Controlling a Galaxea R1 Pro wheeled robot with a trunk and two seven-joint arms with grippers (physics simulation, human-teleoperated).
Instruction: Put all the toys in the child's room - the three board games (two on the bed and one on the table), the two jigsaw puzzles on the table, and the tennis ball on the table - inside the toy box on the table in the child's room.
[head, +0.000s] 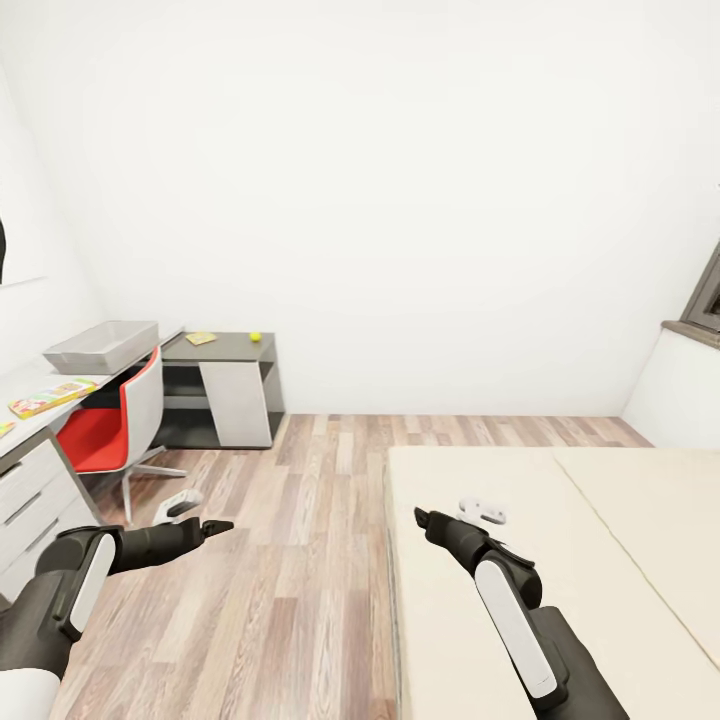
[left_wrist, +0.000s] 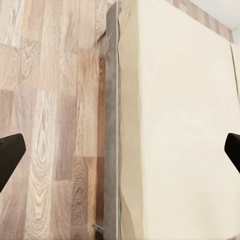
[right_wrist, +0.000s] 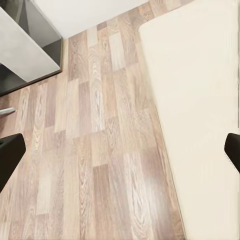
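Observation:
The light grey toy box (head: 100, 345) stands on the pale table (head: 30, 425) at far left. A long red, yellow and green board game (head: 52, 397) lies on the table near it. A flat yellow square, perhaps a jigsaw puzzle (head: 200, 338), and the tennis ball (head: 255, 337) rest on the dark cabinet top. The bed (head: 600, 560) spreads at right; its board games are out of view. My left gripper (head: 218, 526) (left_wrist: 120, 150) hangs open over floor beside the bed edge. My right gripper (head: 420, 516) (right_wrist: 120, 150) is open above the bed's left edge, holding nothing.
A red and white swivel chair (head: 110, 430) stands between the table and the dark grey cabinet (head: 225, 395). Wooden floor (head: 300, 520) runs between the furniture and the bed. A dark window frame (head: 705, 295) sits at far right.

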